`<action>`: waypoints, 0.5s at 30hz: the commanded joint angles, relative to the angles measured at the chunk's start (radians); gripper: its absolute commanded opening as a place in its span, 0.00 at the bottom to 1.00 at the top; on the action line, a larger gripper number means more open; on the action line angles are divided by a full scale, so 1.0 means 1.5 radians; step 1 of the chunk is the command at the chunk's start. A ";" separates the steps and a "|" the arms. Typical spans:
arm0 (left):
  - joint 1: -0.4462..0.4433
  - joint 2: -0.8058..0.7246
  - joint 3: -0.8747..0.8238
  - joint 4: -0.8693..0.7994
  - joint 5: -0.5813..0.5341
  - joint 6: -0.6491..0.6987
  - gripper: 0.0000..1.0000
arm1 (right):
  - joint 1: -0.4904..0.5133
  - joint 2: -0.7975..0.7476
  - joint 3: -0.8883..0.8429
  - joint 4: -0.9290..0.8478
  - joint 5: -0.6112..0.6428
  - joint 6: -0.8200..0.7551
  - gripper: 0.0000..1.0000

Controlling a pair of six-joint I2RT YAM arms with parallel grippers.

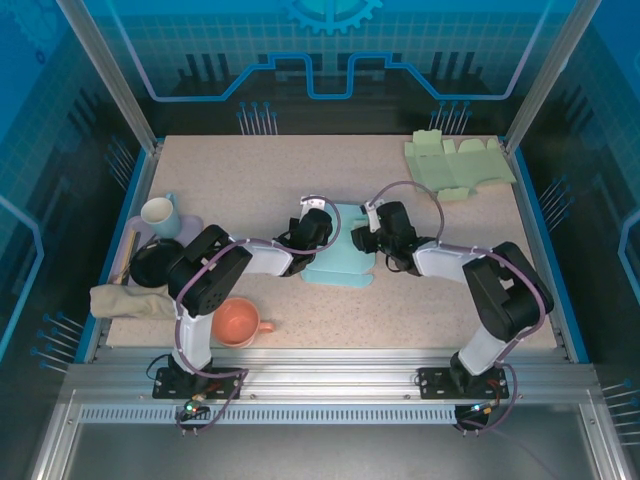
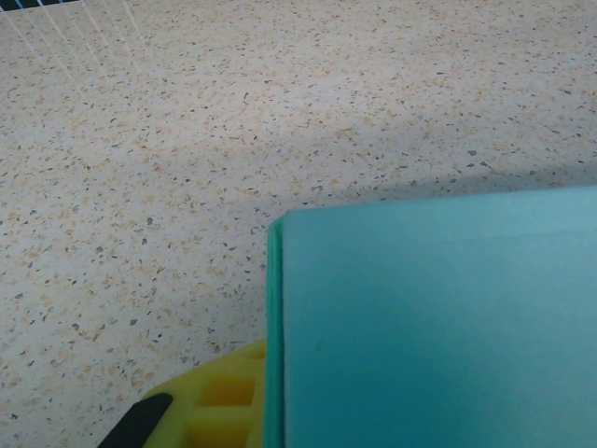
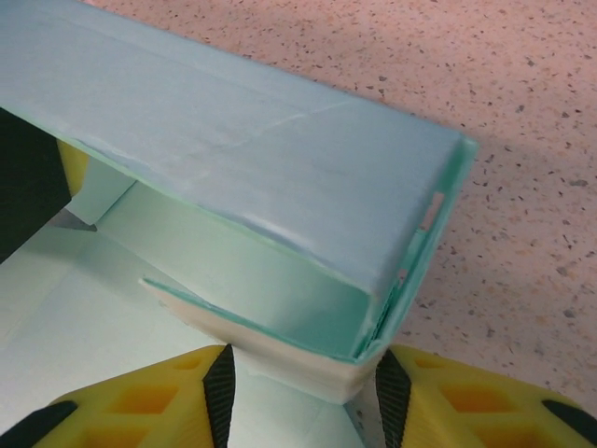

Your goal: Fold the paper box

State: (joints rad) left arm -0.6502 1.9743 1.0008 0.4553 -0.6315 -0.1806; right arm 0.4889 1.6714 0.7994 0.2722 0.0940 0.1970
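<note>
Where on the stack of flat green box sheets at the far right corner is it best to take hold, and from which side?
Probably the near left edge of the green box sheets, approached from the table's centre. The sheets lie flat, so only an edge offers the fingers something to pinch. Their far and right sides sit close to the enclosure frame, while bare table lies open on the left.

Paper box [image 2: 438, 327] cut off at frame edge

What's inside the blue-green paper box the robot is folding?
The paper box looks hollow where it opens toward the right gripper: pale inner walls, nothing in there. Deeper inside is hidden by its top panel.
</note>
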 commanded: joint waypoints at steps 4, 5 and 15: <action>0.001 0.017 0.003 -0.047 0.023 0.021 0.11 | 0.037 0.034 0.038 0.015 0.052 0.006 0.43; 0.001 0.017 0.003 -0.047 0.024 0.020 0.11 | 0.038 0.038 0.041 0.012 0.066 0.011 0.42; 0.002 0.016 0.002 -0.046 0.025 0.021 0.11 | 0.037 0.054 0.049 0.007 0.180 0.033 0.39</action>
State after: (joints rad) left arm -0.6395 1.9743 1.0012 0.4541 -0.6312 -0.1806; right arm 0.5316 1.7325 0.8471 0.2707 0.2844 0.2234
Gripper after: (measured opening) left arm 0.109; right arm 0.390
